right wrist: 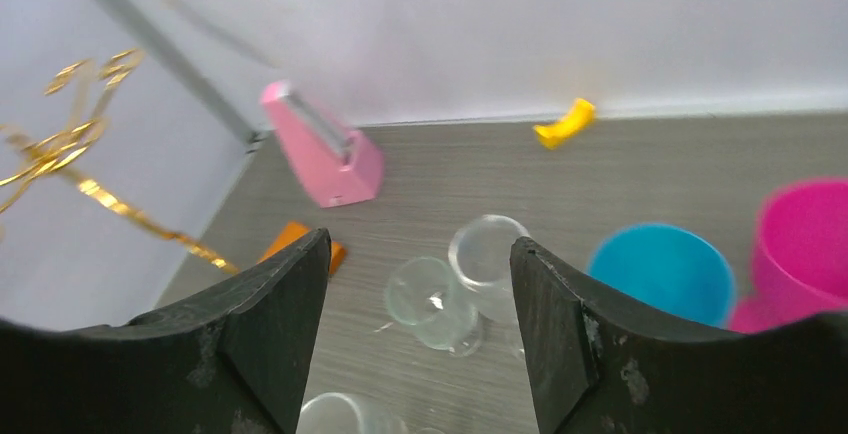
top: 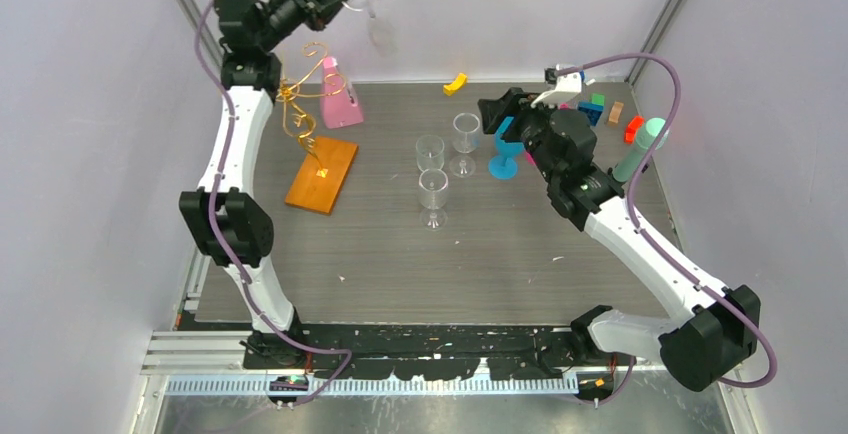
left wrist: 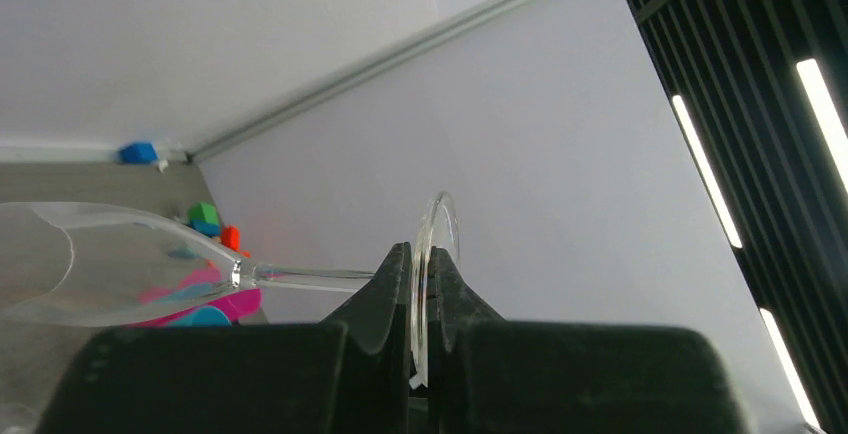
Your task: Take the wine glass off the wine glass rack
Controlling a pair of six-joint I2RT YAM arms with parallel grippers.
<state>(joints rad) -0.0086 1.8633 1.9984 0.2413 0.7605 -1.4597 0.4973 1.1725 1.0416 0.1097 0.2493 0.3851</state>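
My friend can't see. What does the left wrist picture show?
The black left gripper pinches the round foot of a clear wine glass, held sideways with its bowl pointing left. Behind it are a pale wall and small coloured blocks.

Rack [top: 321,175]: gold wire, orange base. Above it, the wine glass [top: 372,9] is clear. Just behind the rack, a pink wedge [top: 340,104]. To the rack's right: three clear glasses [top: 431,189], a blue goblet [top: 503,166], a yellow piece [top: 455,82]. Table [top: 400,264] grey with streaky wood grain, pale scuffs

4 wine glasses [top: 430,151] [top: 465,132] [top: 433,192] [top: 381,34], 1 wine glass rack [top: 320,176], 1 pink metronome [top: 340,101], 2 cups [right wrist: 660,274] [right wrist: 805,244]
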